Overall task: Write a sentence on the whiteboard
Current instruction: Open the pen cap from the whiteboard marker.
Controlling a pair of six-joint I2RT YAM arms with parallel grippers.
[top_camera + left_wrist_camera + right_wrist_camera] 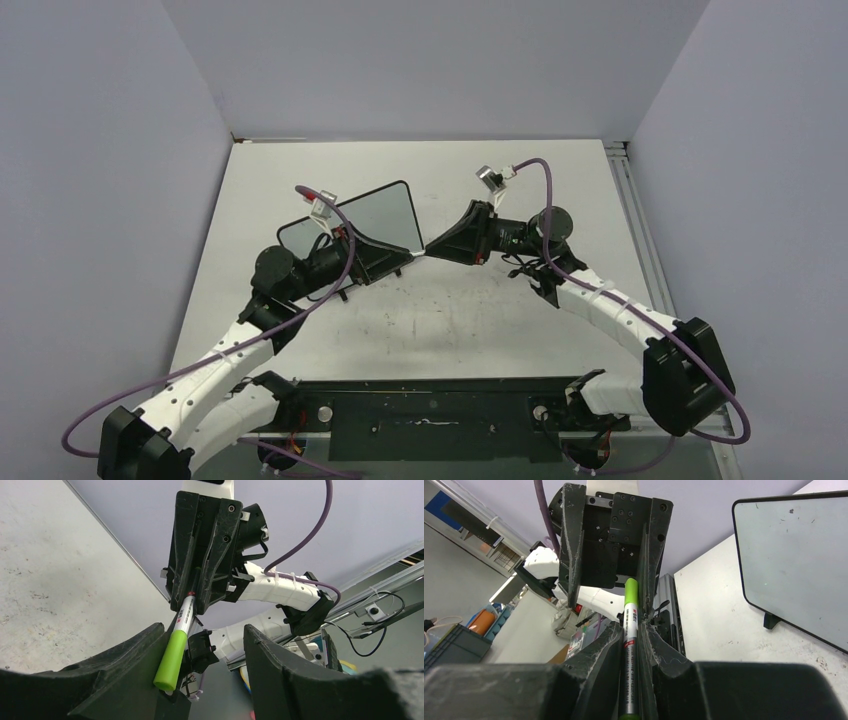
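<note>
Right pincer (631, 652) pressed together on slim grey-and-white marker pen (630, 630), barrel aimed at left pincer (202, 637). That one spread, lime-green cap (171, 660) between its fingers, touching one only; likely set for uncapping. Black-framed white whiteboard (794, 555) propped just behind left pincer; no sentence visible.

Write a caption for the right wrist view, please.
Right fingers clamp a green-capped marker; the left fingers stand open around its cap, beside a whiteboard without writing.

whiteboard (385, 212) on table (480, 320), left of marker (630, 630)
</note>
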